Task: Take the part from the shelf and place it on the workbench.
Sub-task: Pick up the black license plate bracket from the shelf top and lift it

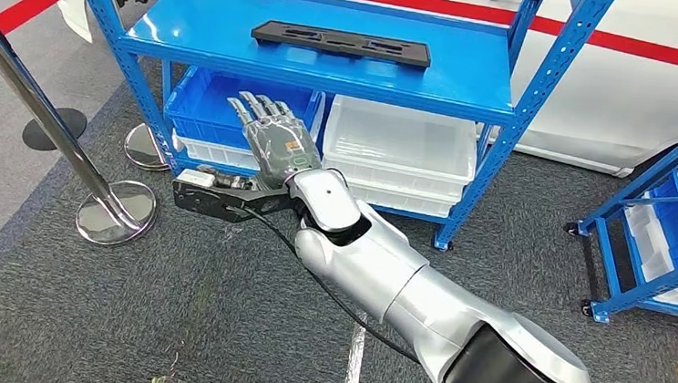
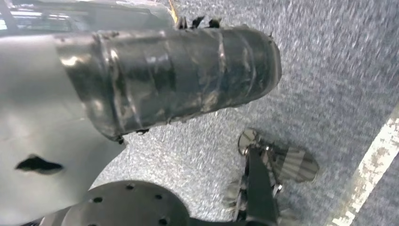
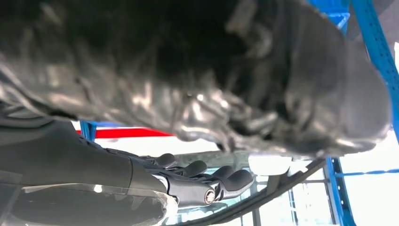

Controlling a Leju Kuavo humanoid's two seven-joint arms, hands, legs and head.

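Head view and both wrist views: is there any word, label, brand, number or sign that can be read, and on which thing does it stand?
None can be read.
The black part on the blue shelf carries no visible lettering.
The back of the right hand shows small markings, too small to read.

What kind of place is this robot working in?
Probably a factory or workshop floor: a blue steel shelf holding a flat black part, plastic storage bins beneath it, and a barrier post roping off the area.

High head view [image 1: 327, 58], wrists close-up
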